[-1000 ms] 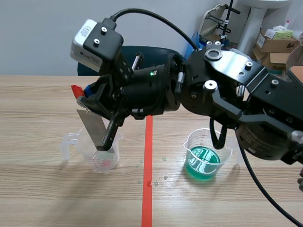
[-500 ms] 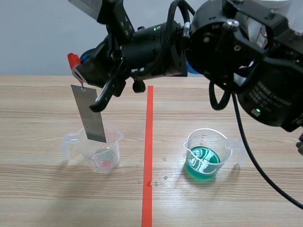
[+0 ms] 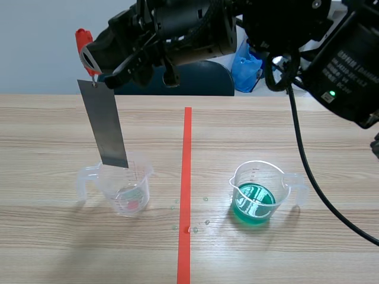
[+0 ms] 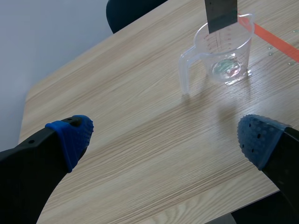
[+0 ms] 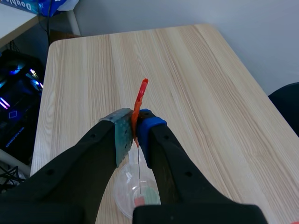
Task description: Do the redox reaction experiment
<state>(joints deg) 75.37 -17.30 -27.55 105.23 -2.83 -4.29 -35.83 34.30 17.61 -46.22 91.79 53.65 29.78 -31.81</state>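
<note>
**Grey metal strip hangs at the mouth of the clear beaker**

The right gripper (image 3: 98,56), raised at 11 o'clock in the scene view on an arm reaching across from the right, has its fingers pressed tight on an orange-red clip (image 3: 83,42). The left gripper (image 4: 168,135) is spread wide with nothing between its blue pads (image 4: 70,135).

From the clip hangs the metal strip (image 3: 105,124): a long, flat, dull grey rectangle with a small hole near its upper edge, hanging almost upright with a slight lean. Its lower edge sits level with the rim of the clear beaker (image 3: 142,177), well above the liquid.

That beaker, handled and graduated, stands at 9 o'clock from the tape line (image 3: 185,177). It holds a shallow clear pool with a pinkish tint (image 3: 133,204) at the bottom.

At 3 o'clock from the line stands the second beaker (image 3: 254,164), about a third full of green liquid (image 3: 254,201).

A few droplets (image 3: 206,199) dot the table (image 3: 53,248) near the line.
</note>
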